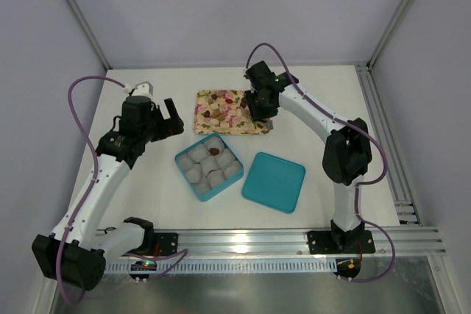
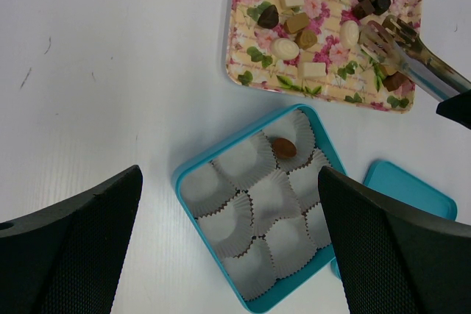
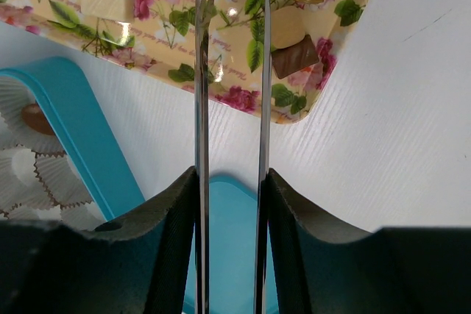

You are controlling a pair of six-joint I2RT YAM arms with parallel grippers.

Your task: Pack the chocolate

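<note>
Several chocolates (image 2: 298, 23) in brown, tan, white and red lie on a flowered tray (image 1: 202, 101) at the back middle. One brown chocolate (image 2: 284, 147) sits in a paper cup of the teal box (image 1: 179, 159); it also shows in the top view (image 1: 214, 151). My right gripper (image 3: 229, 182) is shut on metal tongs (image 3: 200, 71). The tongs' tips (image 2: 383, 34) hang apart over the tray's right part, and I see nothing held between them. My left gripper (image 2: 229, 182) is open and empty above the box, left of the tray (image 2: 243, 56).
The box (image 2: 191, 174) holds several crinkled white paper cups (image 2: 228, 215). Its teal lid (image 1: 274, 182) lies flat to the box's right, below my right gripper. Metal rails run along the right and near table edges.
</note>
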